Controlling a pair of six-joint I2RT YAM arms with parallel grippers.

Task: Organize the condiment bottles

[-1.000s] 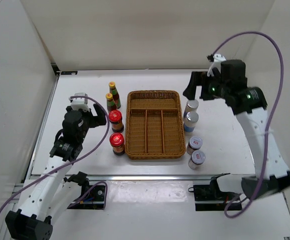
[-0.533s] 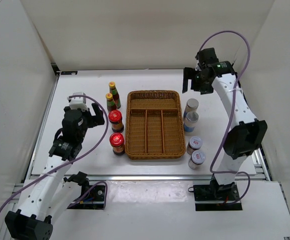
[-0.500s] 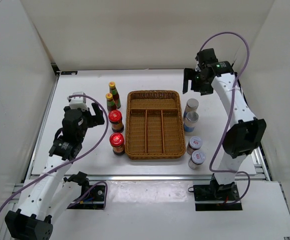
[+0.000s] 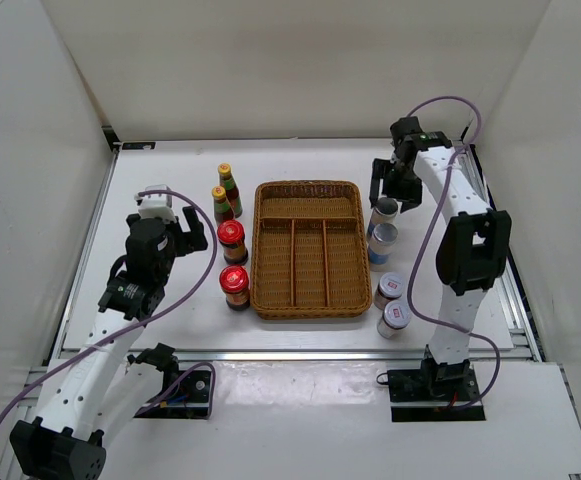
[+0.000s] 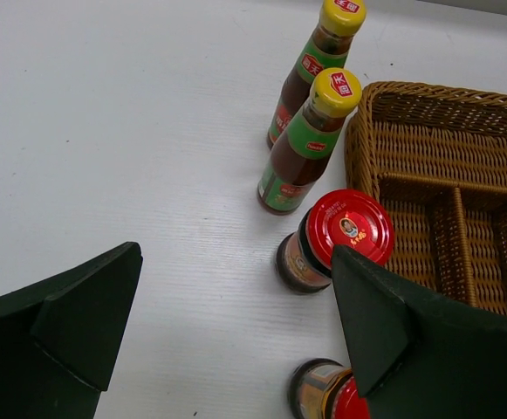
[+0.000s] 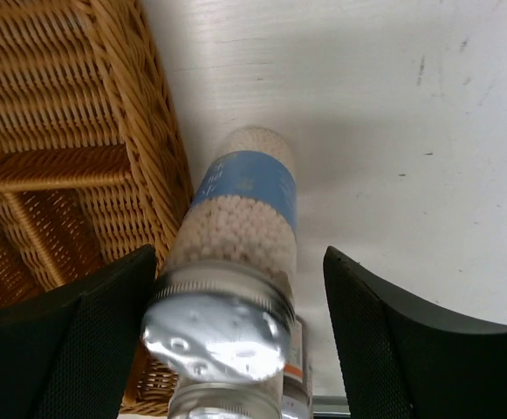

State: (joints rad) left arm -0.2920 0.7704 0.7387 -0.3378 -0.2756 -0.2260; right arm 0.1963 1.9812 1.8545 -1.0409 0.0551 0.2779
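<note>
While the left jaws are hanging wide and empty above bare table, left of the red-lidded jars (image 5: 347, 229) at 9 o'clock of the wicker tray (image 4: 306, 187), the right jaws are straddling, spread wide, the farther silver-capped bottle (image 6: 240, 253), which is standing on the table (image 4: 170, 180) just beside the tray at its 2 o'clock. Grasping is probably the step in hand; next they are needing to close on its body and lift it clear of its twin (image 4: 383, 240).

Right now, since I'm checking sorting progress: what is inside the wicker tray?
Nothing. From above, the wicker tray shows bare weave in all four compartments. The condiment bottles stand outside it, four on each side. Nothing covers its floor.
</note>
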